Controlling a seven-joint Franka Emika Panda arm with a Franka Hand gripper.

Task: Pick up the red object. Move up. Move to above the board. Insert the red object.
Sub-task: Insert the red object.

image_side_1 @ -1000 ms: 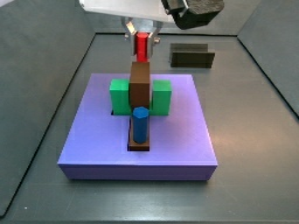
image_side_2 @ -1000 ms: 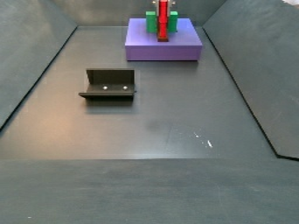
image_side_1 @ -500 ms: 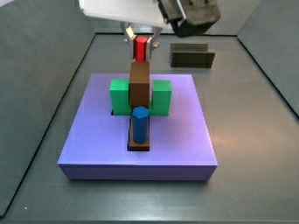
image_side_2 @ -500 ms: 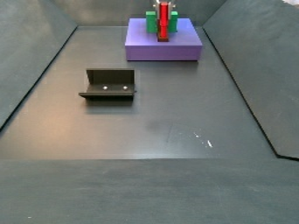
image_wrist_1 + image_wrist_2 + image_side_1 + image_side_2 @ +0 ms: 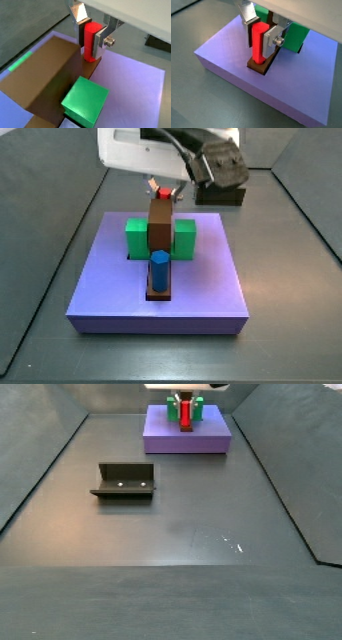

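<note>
My gripper [image 5: 260, 46] is shut on the red object [image 5: 257, 37], a thin red peg held upright between the silver fingers [image 5: 272, 39]. The peg's lower end rests on the low brown strip of the board [image 5: 260, 67]. It also shows in a wrist view [image 5: 91, 40], beside the board's tall block [image 5: 47, 75]. In a side view the gripper [image 5: 163, 188] hangs low behind the board [image 5: 160, 226], and only the top of the red object [image 5: 164, 193] shows. In a side view the red object [image 5: 186, 414] stands on the far platform under the gripper [image 5: 186, 396].
The board lies in a purple platform [image 5: 201, 293] with a green block [image 5: 182, 236] across it and a blue peg [image 5: 159, 270] standing in its near strip. The fixture [image 5: 124, 480] [image 5: 227, 196] stands on the dark floor; it also shows behind the gripper.
The gripper has come down with the red object behind the board's tall block. Less of the peg shows above the block in a side view.
</note>
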